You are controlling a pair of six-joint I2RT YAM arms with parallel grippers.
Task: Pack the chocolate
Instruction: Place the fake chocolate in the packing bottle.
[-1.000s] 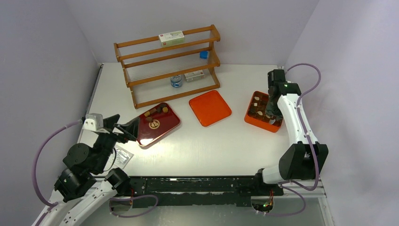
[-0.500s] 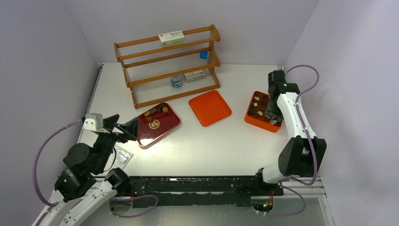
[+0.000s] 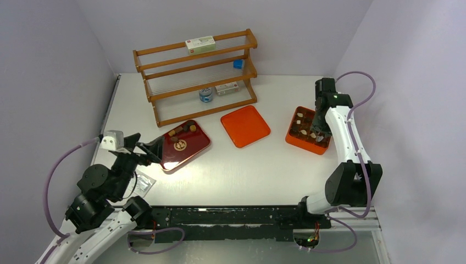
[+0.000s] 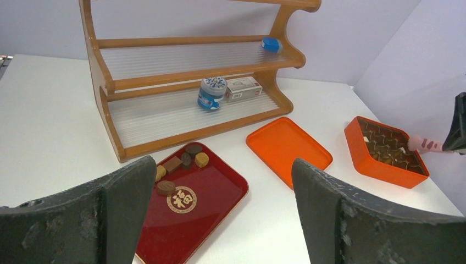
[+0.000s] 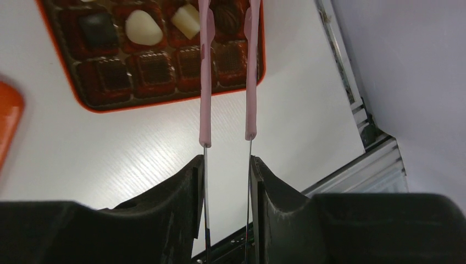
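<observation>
Choc pcs [image 4: 173,164] sit in two spots: on the dark red square tray [image 3: 189,151] on your L, and in the orange divided box [image 5: 137,104] on your R.
Tray pcs, dark to tan, bunch at its far corner by the wooden rack [image 3: 195,77]. Box pcs are cream-white & dark. The box hugs the white table [image 3: 264,165] R edge, with the wall close. A flat orange lid [image 3: 245,126] lies btwn them, apart from both. R gripper [image 5: 225,160] pinches the pink tongs [image 5: 204,82] narrow, arms over the box. L gripper [image 4: 222,165] gapes wide, holding nothing, beside the tray's near-left edge.
</observation>
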